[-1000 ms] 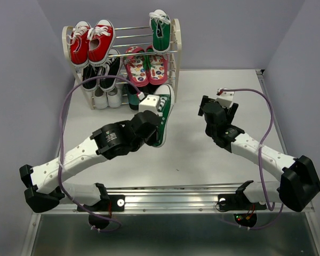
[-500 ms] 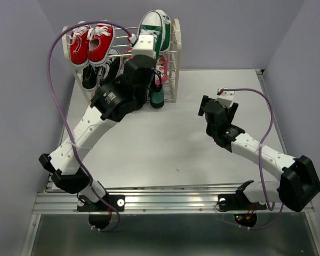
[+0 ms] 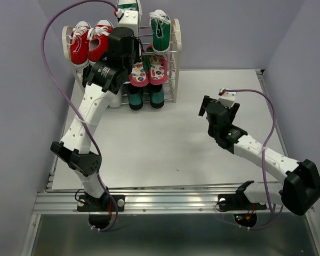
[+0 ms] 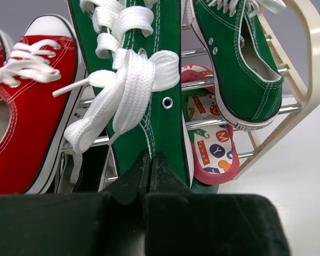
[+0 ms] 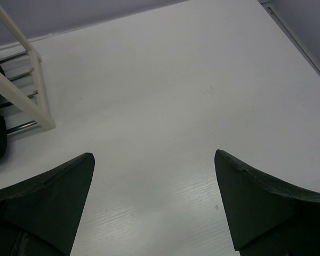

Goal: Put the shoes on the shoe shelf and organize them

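My left gripper [image 4: 150, 160] is shut on the rim of a green canvas sneaker [image 4: 149, 122] with white laces. It holds the sneaker up at the top tier of the shoe shelf [image 3: 177, 45], between the red sneakers and the other green sneaker [image 3: 160, 33], which leans on the top right. In the top view the held sneaker [image 3: 129, 5] pokes out above the left gripper [image 3: 128, 22]. Pink-red flip-flops [image 3: 145, 69] sit on the middle tier. Dark green loafers [image 3: 144, 97] stand at the bottom. My right gripper [image 3: 217, 106] is open and empty over the table, right of the shelf.
Red sneakers [image 3: 89, 42] fill the top left of the shelf. Black sneakers [image 3: 90, 80] show below them, partly behind my left arm. The shelf's cream side frame [image 5: 21, 90] is at the far left of the right wrist view. Purple walls stand close behind and beside the shelf.
My left arm has lifted the green sneaker off the table and swung it back and left, up to the shelf's top tier. The right arm has barely moved.
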